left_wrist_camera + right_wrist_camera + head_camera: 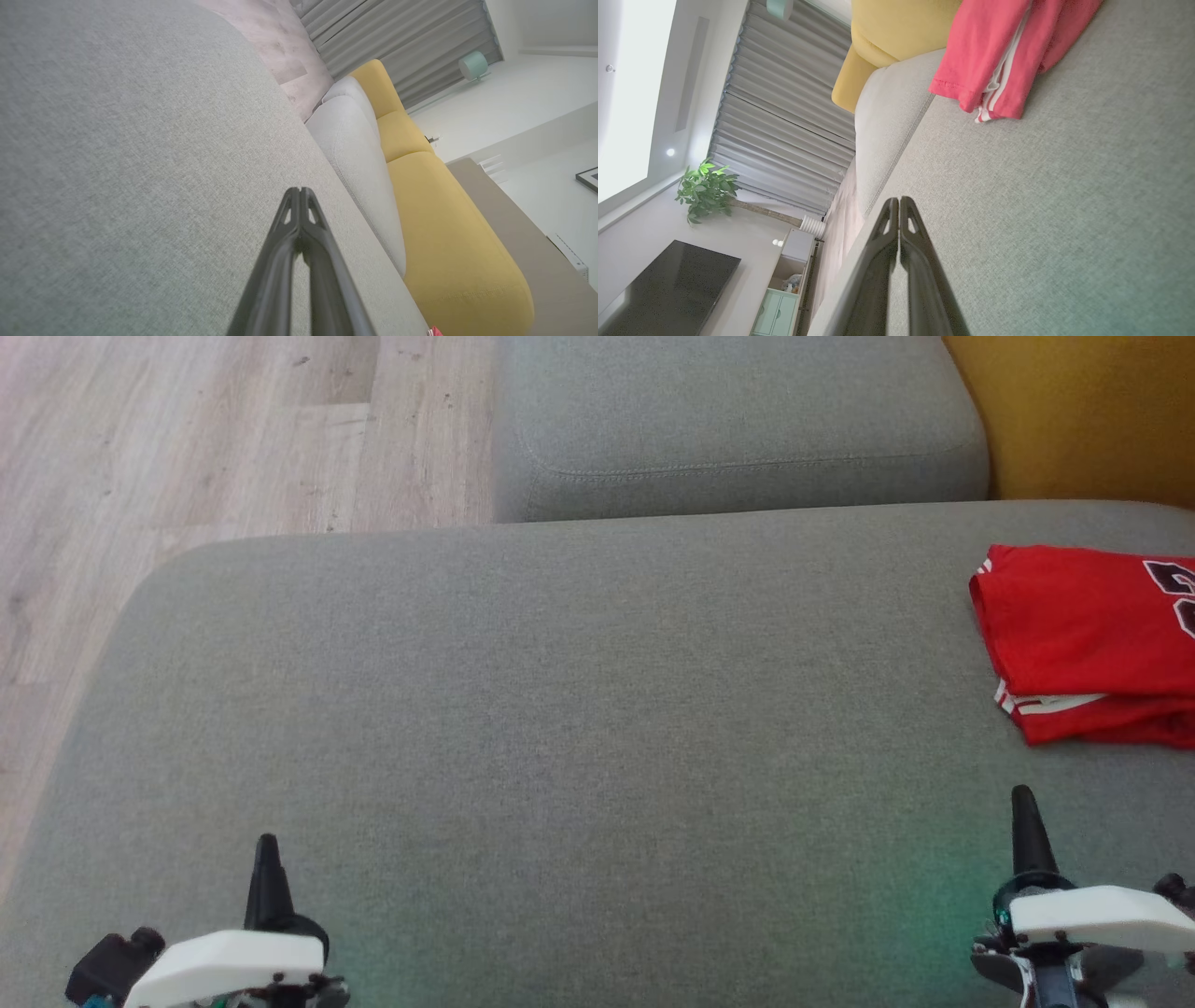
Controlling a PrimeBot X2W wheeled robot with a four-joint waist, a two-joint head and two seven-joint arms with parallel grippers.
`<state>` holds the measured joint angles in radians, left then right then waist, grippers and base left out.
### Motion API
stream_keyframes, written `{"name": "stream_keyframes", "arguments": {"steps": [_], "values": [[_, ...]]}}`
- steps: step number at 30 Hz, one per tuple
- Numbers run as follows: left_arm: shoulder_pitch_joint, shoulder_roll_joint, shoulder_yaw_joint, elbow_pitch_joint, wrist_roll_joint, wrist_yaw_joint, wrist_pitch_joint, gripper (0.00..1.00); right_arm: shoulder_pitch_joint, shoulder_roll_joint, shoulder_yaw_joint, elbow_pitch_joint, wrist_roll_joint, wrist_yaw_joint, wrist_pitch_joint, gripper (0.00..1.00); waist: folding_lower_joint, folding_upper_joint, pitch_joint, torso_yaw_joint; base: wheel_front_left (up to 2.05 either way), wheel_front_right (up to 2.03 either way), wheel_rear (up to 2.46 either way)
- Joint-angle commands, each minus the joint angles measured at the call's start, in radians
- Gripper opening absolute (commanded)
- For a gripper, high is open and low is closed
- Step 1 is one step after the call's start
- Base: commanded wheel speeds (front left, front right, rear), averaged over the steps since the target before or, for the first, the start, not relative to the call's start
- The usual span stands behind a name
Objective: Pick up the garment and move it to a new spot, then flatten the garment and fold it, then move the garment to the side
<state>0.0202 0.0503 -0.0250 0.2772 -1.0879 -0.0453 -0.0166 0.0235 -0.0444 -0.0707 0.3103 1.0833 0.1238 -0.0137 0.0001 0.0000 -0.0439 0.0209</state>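
Note:
A red garment (1092, 639) with white trim and dark numbering lies folded at the far right of the grey cushion (560, 709), cut off by the head view's right edge. The right wrist view shows the same garment (994, 51) beyond the fingers, its white-striped edges stacked. My right gripper (1024, 798) is shut and empty, hovering a short way in front of the garment. My left gripper (268, 845) is shut and empty too, low at the left over bare cushion. In the wrist views both pairs of fingers (299, 193) (899, 203) meet at their tips. A sliver of red garment (434, 332) peeks in at the bottom.
A second grey cushion (738, 420) lies behind the first. A yellow sofa part (1083, 411) stands at the back right. Wooden floor (187, 439) runs along the left, past the cushion's rounded edge. Curtains (784, 102), a plant (707, 189) and a TV cabinet (784, 280) are farther off.

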Motion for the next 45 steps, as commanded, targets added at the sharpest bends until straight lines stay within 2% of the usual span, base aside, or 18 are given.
{"name": "stream_keyframes", "arguments": {"steps": [1, 34, 45], "values": [[-0.06, 0.0, 0.038, -0.033, -0.024, -0.01, 0.008, 0.0, -0.062, -0.005, 0.009, -0.039, 0.025, 0.005, 0.007, 0.0, -0.0001, 0.0, 0.001, -0.001, 0.0, 0.0, 0.0], [-0.116, 0.0, 0.121, -0.032, -0.43, -0.072, 0.108, 0.0, -0.119, -0.006, -0.034, -0.061, 0.434, 0.007, 0.105, 0.0, -0.0001, 0.0, 0.039, -0.017, 0.0, 0.0, 0.0], [-0.128, 0.0, 0.139, -0.032, -0.521, -0.085, 0.13, 0.0, -0.132, -0.006, -0.043, -0.066, 0.525, 0.007, 0.127, 0.0, -0.0001, 0.0, 0.047, -0.021, 0.0, 0.0, 0.0]]}}
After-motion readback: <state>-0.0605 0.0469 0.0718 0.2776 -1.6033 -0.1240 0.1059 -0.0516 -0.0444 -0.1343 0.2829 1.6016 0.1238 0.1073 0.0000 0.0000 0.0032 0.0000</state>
